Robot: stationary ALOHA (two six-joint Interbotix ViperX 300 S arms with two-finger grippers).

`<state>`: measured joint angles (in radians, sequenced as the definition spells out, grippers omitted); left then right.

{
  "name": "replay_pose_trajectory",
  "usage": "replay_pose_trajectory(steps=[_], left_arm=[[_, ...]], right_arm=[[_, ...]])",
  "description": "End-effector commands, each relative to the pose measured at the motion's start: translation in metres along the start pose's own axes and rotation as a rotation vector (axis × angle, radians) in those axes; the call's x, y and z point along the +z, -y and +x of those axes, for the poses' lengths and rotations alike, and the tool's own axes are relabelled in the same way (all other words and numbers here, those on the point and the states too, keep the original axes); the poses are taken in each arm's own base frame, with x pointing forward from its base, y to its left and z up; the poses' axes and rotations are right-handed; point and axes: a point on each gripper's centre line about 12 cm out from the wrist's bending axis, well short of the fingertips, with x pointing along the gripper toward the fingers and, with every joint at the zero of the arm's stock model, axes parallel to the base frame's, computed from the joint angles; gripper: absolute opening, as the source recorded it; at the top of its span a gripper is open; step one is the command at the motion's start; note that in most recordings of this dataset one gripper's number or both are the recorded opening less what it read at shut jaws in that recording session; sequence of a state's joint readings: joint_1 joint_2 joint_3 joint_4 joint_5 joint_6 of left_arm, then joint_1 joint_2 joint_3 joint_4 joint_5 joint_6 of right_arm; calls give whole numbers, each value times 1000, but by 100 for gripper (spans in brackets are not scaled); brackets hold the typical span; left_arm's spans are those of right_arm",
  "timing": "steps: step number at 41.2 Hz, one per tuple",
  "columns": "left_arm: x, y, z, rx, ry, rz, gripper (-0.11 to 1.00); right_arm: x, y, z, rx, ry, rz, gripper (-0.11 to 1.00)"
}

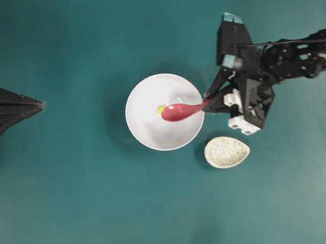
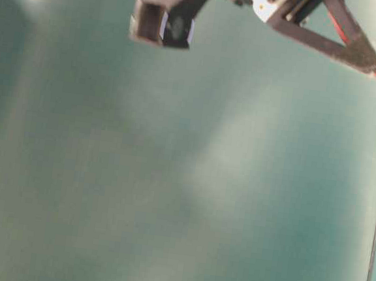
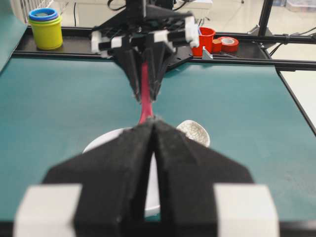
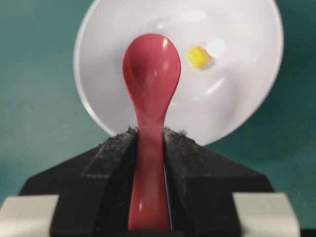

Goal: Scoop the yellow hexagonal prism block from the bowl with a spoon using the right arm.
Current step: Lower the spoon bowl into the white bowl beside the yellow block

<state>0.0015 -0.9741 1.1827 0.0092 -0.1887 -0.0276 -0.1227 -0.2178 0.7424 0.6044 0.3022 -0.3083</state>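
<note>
The white bowl [image 1: 151, 131] sits mid-table. Inside it, the yellow hexagonal prism block [image 1: 160, 108] lies just left of the scoop of the pink-red spoon [image 1: 179, 111]. My right gripper [image 1: 209, 104] is shut on the spoon's handle at the bowl's right rim. In the right wrist view the spoon [image 4: 150, 74] hovers over the bowl [image 4: 237, 89] with its scoop empty, and the block [image 4: 197, 57] rests to the scoop's right, apart from it. My left gripper [image 1: 41, 103] stays at the far left, fingertips together, holding nothing.
A speckled off-white spoon rest [image 1: 227, 151] lies just below and right of the bowl, under the right arm. In the left wrist view, stacked cups [image 3: 46, 29], a red cup [image 3: 206, 39] and a tape roll [image 3: 228, 43] stand beyond the table's far edge.
</note>
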Motion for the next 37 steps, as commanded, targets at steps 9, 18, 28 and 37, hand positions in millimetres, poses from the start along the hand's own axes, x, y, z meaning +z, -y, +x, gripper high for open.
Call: replay_pose_trajectory(steps=[9, 18, 28, 37], left_arm=[[8, 0, 3, -1, 21, 5, 0], [8, 0, 2, 1, 21, 5, 0], [8, 0, 2, -1, 21, 5, 0], [8, 0, 2, 1, 21, 5, 0]], right_arm=[[16, -3, 7, 9, -32, -31, 22], [9, 1, 16, -10, -69, -22, 22], [2, 7, 25, -31, -103, -19, 22], [0, 9, 32, -40, -123, -32, 22]])
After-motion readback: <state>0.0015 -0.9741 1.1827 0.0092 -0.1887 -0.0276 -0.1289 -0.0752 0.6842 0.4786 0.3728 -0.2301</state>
